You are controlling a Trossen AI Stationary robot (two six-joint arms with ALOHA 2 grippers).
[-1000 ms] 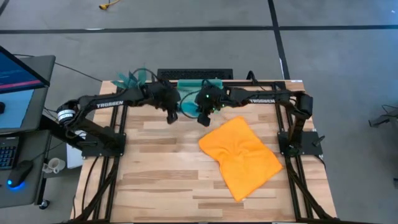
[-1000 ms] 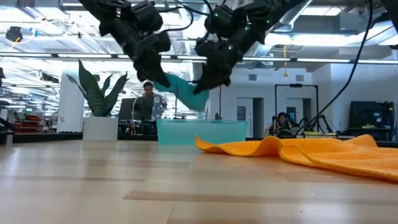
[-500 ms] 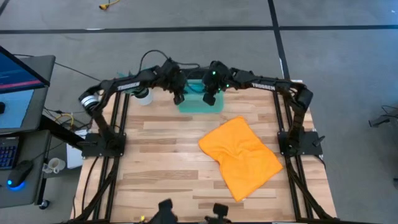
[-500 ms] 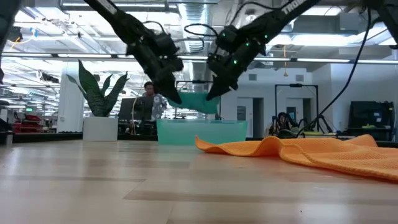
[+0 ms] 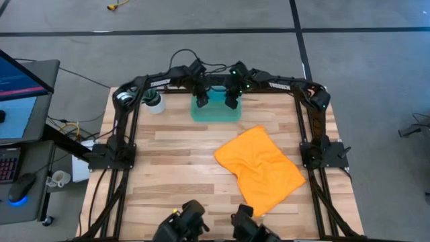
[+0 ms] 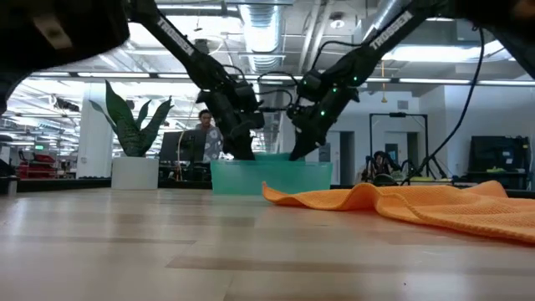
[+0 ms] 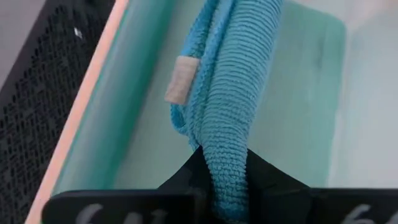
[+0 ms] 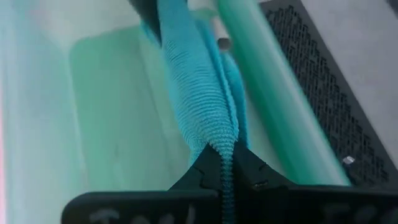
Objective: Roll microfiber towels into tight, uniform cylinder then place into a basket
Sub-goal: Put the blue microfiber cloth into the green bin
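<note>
- Far left on the table stands the plant in its white pot (image 5: 155,104), just left of the basket.
- My left gripper (image 5: 201,101) is down at the left end of the teal-green basket (image 5: 215,115), which sits at the far edge of the table, its long axis running left to right.
- My left fingers (image 7: 180,177) are pinched tight on one end of the teal-blue towel (image 7: 227,81); a small pale tag (image 7: 179,79) shows on its edge.
- The teal-blue towel is bunched into a long narrow strip, stretched left to right between my two grippers along the basket's length, inside its walls.
- My right gripper (image 5: 231,101) is at the basket's right end, its fingers (image 8: 208,165) clamped narrow on the other end of the same towel.
- Near and to the right, the orange towel (image 5: 262,168) lies spread and rumpled on the wood, its long axis running from far-left to near-right, apart from the basket.
- A second ago I held the teal-blue towel in the air nearer the table's middle; half a second ago it hung just above the basket; now both grippers have come down into the basket with it. The orange towel has not moved.
</note>
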